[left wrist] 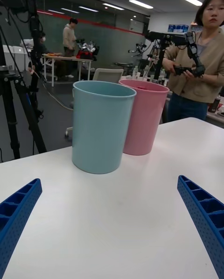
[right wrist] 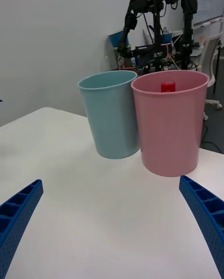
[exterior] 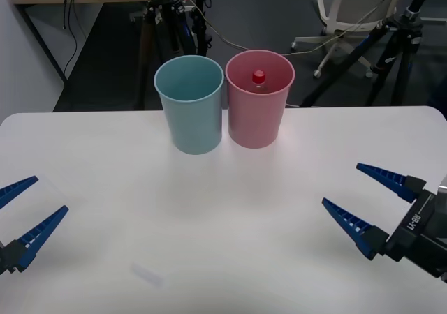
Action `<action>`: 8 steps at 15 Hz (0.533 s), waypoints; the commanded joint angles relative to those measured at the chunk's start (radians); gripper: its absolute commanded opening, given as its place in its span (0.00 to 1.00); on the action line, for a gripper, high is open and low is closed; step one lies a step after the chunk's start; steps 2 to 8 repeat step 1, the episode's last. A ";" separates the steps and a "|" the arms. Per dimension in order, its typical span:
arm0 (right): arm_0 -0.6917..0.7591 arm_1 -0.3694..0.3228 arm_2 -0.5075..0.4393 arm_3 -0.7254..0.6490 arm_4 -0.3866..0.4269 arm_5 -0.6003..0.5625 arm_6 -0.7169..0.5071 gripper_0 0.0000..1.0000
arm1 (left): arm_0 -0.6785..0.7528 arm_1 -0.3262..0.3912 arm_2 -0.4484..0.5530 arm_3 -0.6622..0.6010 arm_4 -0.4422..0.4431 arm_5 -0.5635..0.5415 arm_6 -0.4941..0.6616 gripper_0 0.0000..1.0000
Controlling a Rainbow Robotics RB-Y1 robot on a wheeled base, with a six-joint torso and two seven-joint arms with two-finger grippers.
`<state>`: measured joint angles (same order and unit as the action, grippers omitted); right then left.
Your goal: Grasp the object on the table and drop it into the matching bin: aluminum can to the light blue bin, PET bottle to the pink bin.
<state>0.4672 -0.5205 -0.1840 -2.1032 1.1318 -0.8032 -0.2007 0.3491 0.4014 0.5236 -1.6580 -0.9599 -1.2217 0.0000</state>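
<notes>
The PET bottle [exterior: 259, 77] stands inside the pink bin [exterior: 257, 115]; only its red cap [right wrist: 168, 87] and a bit of neck show below the rim. The light blue bin [exterior: 190, 108] stands touching the pink bin's left side at the far middle of the white table [exterior: 230, 244]. My right gripper [exterior: 368, 195] hovers open over the table's right side, well short of the bins, with nothing between its fingers. At the left edge my left gripper [exterior: 19, 208] is open too, with nothing in it. Both wrist views show the pink bin [left wrist: 142, 118] and light blue bin [right wrist: 112, 113] side by side ahead.
Beyond the table's far edge are black tripods [exterior: 398, 42], cables, and a white office chair [exterior: 349, 10] on a dark floor. A person stands past the table in the left wrist view, touching none of the task's things.
</notes>
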 commanded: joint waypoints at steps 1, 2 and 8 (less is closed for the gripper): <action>0.007 0.002 0.000 0.000 -0.001 -0.001 0.004 1.00 | 0.000 0.000 0.000 0.000 0.000 0.000 0.000 1.00; 0.007 0.002 0.000 0.000 -0.001 -0.001 0.004 1.00 | 0.000 0.000 0.000 0.000 0.000 0.000 0.000 1.00; 0.007 0.002 0.000 0.000 -0.001 -0.001 0.004 1.00 | 0.000 0.000 0.000 0.000 0.000 0.000 0.000 1.00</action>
